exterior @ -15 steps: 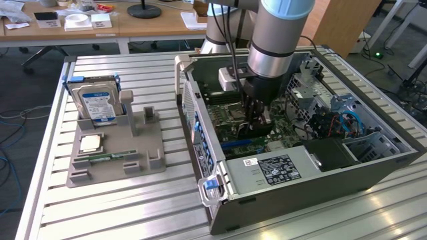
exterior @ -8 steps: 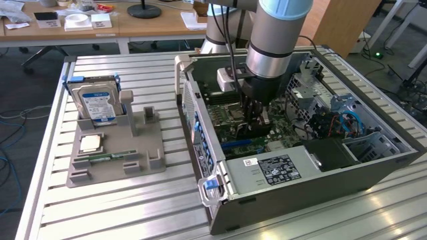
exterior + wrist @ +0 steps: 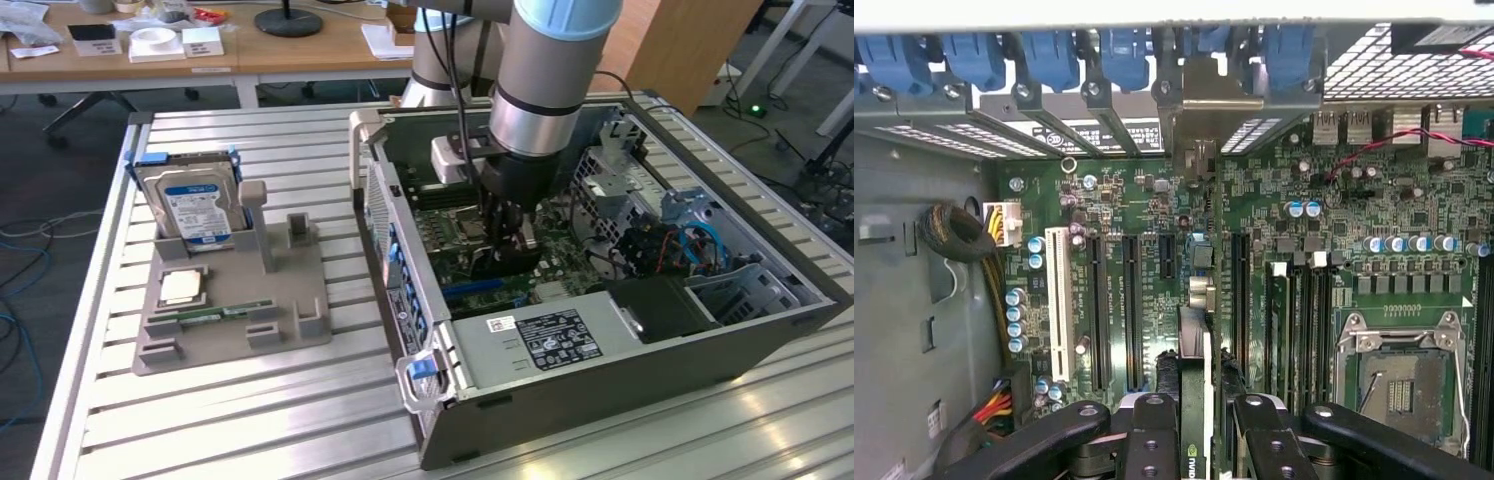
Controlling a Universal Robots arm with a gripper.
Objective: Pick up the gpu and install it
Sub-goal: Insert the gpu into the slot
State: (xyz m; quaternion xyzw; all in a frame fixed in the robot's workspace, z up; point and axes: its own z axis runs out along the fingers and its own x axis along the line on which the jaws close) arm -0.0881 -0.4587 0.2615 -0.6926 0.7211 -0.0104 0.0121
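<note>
The gpu (image 3: 1194, 345) stands on edge inside the open computer case (image 3: 641, 350), seen as a thin dark card with a green logo. It lines up along a long black motherboard slot (image 3: 1238, 290), and its silver end bracket (image 3: 1216, 92) reaches the rear slot openings. My gripper (image 3: 1194, 425) is shut on the card, with one black finger (image 3: 1152, 435) on each side of it. In the exterior view the gripper (image 3: 507, 255) reaches straight down into the case over the motherboard (image 3: 454, 235). Whether the card is pressed fully into the slot I cannot tell.
On the exterior view's left a grey holder (image 3: 287, 320) carries a silver hard drive (image 3: 198, 200), a CPU (image 3: 180, 287) and a RAM strip (image 3: 214, 315). Inside the case are blue bracket clips (image 3: 1054, 55), a CPU socket (image 3: 1399, 370), cable bundles (image 3: 959, 235) and a power supply (image 3: 554, 340).
</note>
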